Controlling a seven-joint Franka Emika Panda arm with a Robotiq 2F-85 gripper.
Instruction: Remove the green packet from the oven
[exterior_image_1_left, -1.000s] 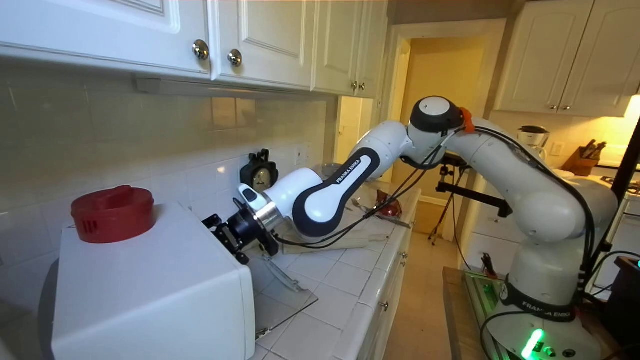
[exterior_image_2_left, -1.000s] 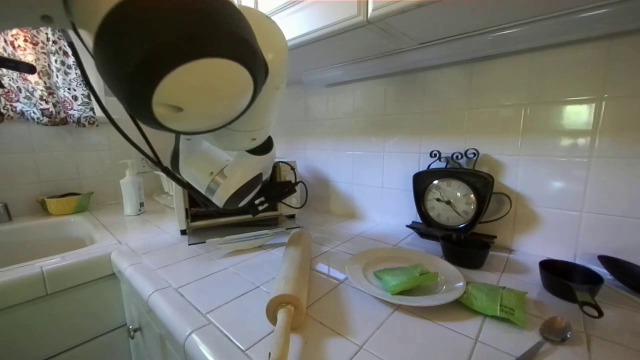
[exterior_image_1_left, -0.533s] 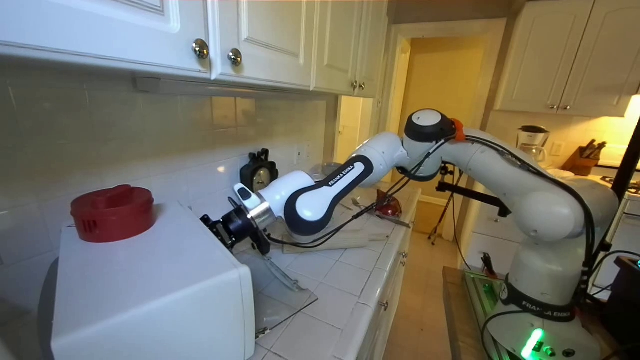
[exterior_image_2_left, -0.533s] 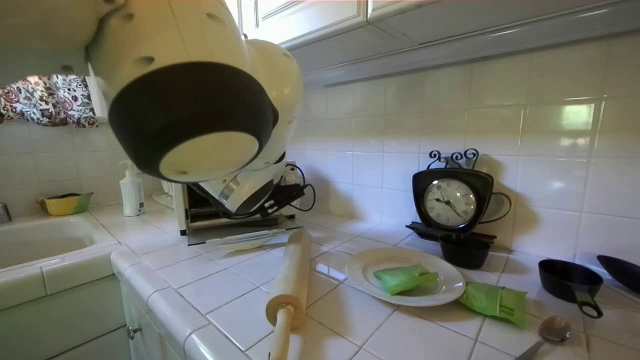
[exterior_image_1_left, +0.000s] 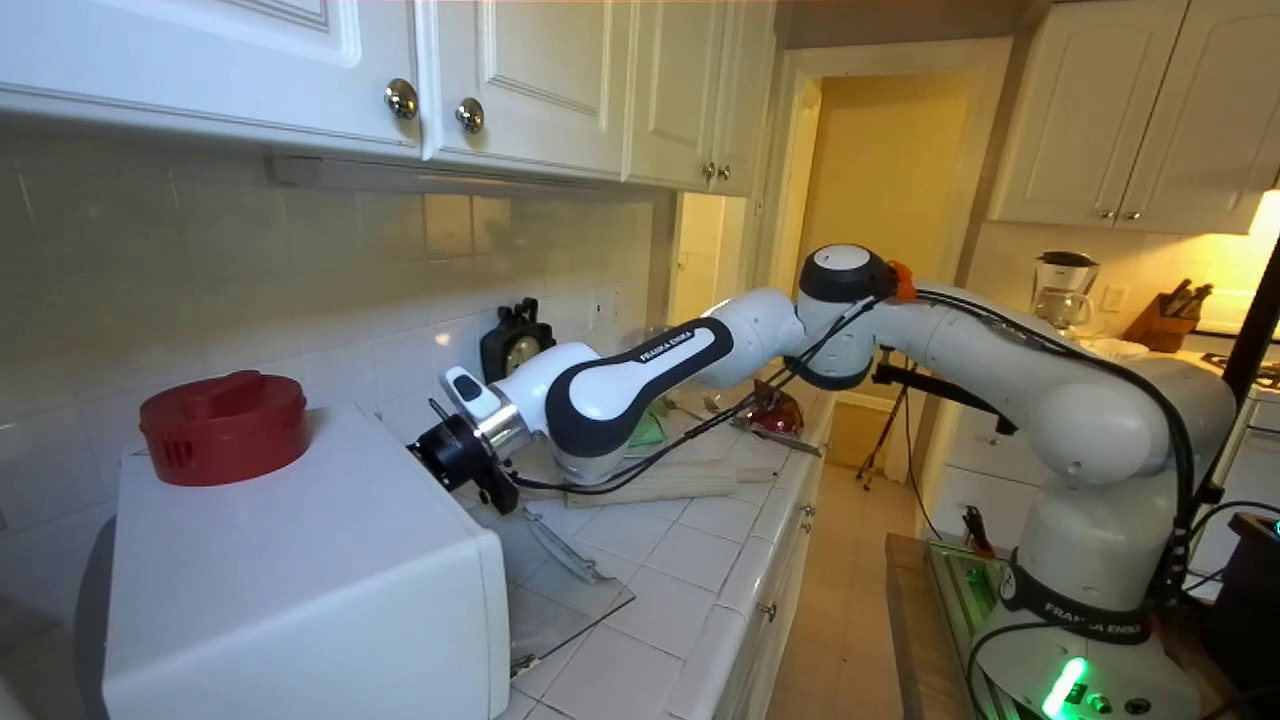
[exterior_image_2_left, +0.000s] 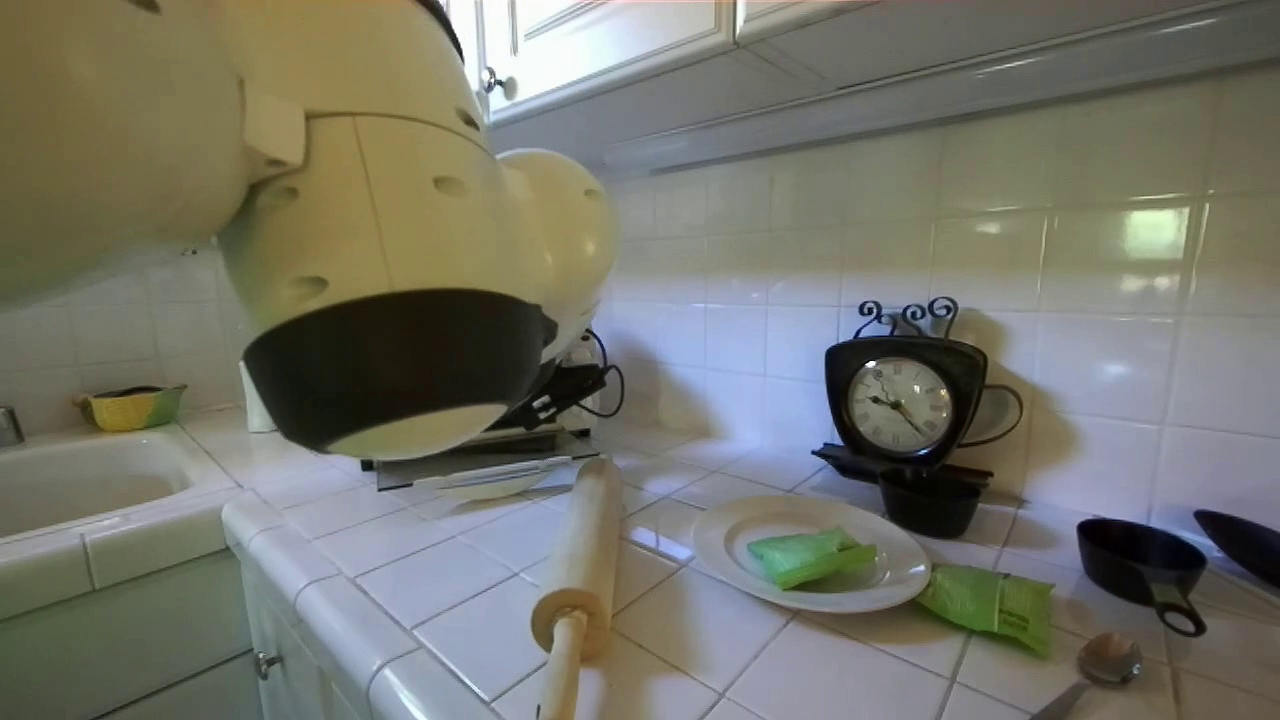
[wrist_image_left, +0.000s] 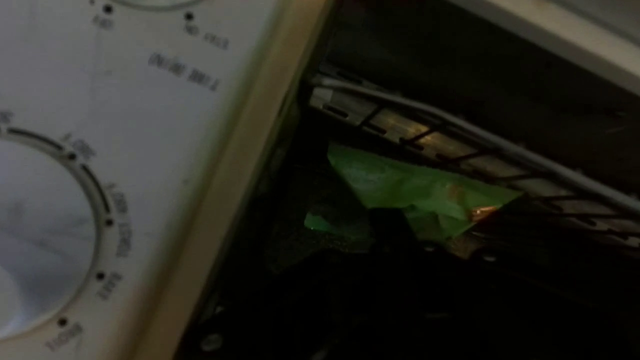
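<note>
In the wrist view a crumpled green packet (wrist_image_left: 425, 190) leans inside the dark oven, on top of a wire rack. My black gripper (wrist_image_left: 387, 215) reaches in with its fingers together at the packet's upper edge. The plastic narrows and creases toward the fingertips, as though pinched between them; deep shadow hides the exact contact. An exterior view shows the white oven (exterior_image_1_left: 300, 560) from its side, with the hand going in at the front and the fingers hidden. The glass door (exterior_image_1_left: 570, 600) lies folded down over the counter.
The oven's control panel (wrist_image_left: 140, 125) and frame edge stand close to the right of the hand. The wire rack (wrist_image_left: 475, 145) runs close below the packet. A rolling pin (exterior_image_2_left: 580, 560), a plate (exterior_image_2_left: 720, 570) bearing another green packet, and one more packet (exterior_image_2_left: 985, 605) lie on the counter.
The arm has come down and pushed the hand farther into the oven. Spread fingers visible a second ago in an exterior view have closed and slipped behind the oven's side.
</note>
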